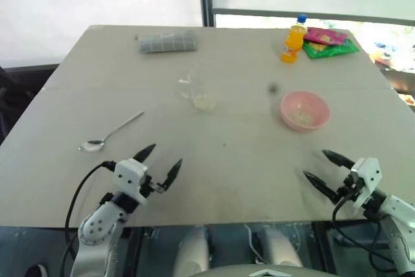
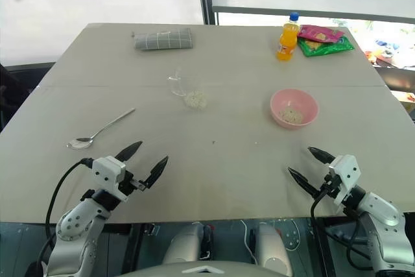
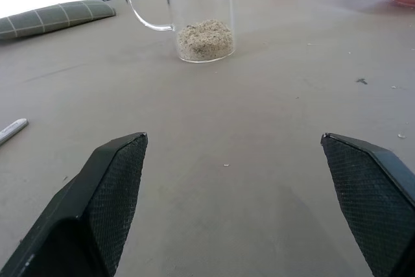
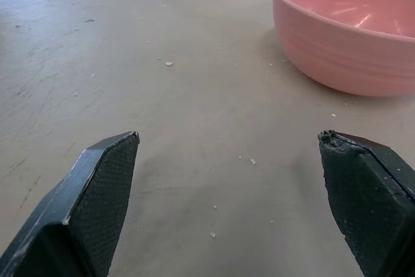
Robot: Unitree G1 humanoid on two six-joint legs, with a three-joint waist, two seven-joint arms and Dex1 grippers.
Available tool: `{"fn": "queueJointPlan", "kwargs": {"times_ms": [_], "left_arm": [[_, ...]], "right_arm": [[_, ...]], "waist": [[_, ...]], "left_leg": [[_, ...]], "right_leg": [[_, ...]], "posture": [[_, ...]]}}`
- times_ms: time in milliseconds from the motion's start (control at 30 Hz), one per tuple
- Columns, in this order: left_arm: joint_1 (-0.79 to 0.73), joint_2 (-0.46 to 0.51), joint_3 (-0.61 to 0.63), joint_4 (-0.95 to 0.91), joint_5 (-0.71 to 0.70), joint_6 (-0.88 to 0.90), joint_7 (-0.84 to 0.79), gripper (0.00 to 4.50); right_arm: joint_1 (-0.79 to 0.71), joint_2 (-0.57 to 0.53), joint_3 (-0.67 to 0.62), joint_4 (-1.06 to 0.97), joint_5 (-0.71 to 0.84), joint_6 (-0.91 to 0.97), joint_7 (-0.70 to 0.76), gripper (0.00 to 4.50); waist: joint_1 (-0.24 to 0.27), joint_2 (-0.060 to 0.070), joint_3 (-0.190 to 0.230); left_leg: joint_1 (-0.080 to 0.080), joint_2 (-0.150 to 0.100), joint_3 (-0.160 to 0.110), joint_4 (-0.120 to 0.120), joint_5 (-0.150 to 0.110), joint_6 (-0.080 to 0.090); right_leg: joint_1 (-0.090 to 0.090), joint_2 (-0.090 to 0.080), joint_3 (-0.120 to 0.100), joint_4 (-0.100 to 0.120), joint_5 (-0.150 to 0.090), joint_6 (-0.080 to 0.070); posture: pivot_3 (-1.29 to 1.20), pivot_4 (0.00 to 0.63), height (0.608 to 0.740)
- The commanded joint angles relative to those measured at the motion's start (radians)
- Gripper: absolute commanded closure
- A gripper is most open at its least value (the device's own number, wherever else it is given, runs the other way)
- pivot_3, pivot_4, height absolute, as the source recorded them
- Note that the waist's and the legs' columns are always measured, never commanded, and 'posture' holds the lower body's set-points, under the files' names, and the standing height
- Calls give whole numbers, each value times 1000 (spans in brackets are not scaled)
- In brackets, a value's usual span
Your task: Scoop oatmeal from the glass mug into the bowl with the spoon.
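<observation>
The clear glass mug (image 3: 198,11) stands upright mid-table with pale oatmeal (image 3: 205,38) in its bottom. To its right sits the pink bowl (image 2: 294,108), which holds some oatmeal (image 2: 292,116) too. The silver spoon (image 2: 98,132) lies flat on the table's left side, head toward the front edge. My left gripper (image 2: 146,160) hovers open and empty near the front edge, just right of the spoon's head. My right gripper (image 2: 307,165) is open and empty at the front right, in front of the bowl.
An orange bottle (image 2: 286,38) and colourful snack packets (image 2: 322,39) stand at the far right. A folded grey checked cloth (image 2: 163,39) lies at the far left. Loose flakes dot the table (image 2: 220,160) near the bowl.
</observation>
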Motion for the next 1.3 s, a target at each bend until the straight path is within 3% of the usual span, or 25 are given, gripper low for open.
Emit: {"fn": "queueJointPlan", "kwargs": {"times_ms": [33, 667, 867, 1000, 1167, 1300], "left_arm": [[-16, -15, -11, 13, 0, -38, 8, 66], [-31, -18, -16, 62, -6, -50, 2, 66], [-48, -9, -3, 52, 14, 21, 55, 66], [-93, 53, 19, -12, 18, 193, 99, 66], [-159, 226, 56, -70, -42, 399, 11, 66], [-234, 348, 156, -23, -120, 545, -38, 66]], "right_arm": [[-1, -9, -29, -27, 20, -6, 7, 43], [-10, -18, -22, -44, 25, 12, 27, 43], [-23, -30, -19, -61, 32, 28, 36, 43], [-49, -83, 10, -171, 114, 176, 75, 43], [-99, -118, 57, -327, 184, 314, 74, 43], [-140, -106, 95, -382, 170, 347, 53, 43]], "waist": [[0, 0, 0], [0, 0, 0], [0, 0, 0], [-1, 1, 0], [-1, 1, 1], [0, 0, 2]], "left_leg": [[0, 0, 0, 0, 0, 0], [0, 0, 0, 0, 0, 0], [0, 0, 0, 0, 0, 0], [0, 1, 0, 0, 0, 0], [0, 3, -1, 0, 0, 0], [-1, 4, 0, 0, 0, 0]], "right_leg": [[0, 0, 0, 0, 0, 0], [0, 0, 0, 0, 0, 0], [0, 0, 0, 0, 0, 0], [-1, 0, 0, 2, 0, 0], [-2, 1, -1, 2, 0, 0], [-2, 1, -1, 1, 0, 0]], "posture": [[0, 150, 740], [0, 150, 740], [0, 150, 740], [0, 150, 740], [0, 150, 740], [0, 150, 740]]}}
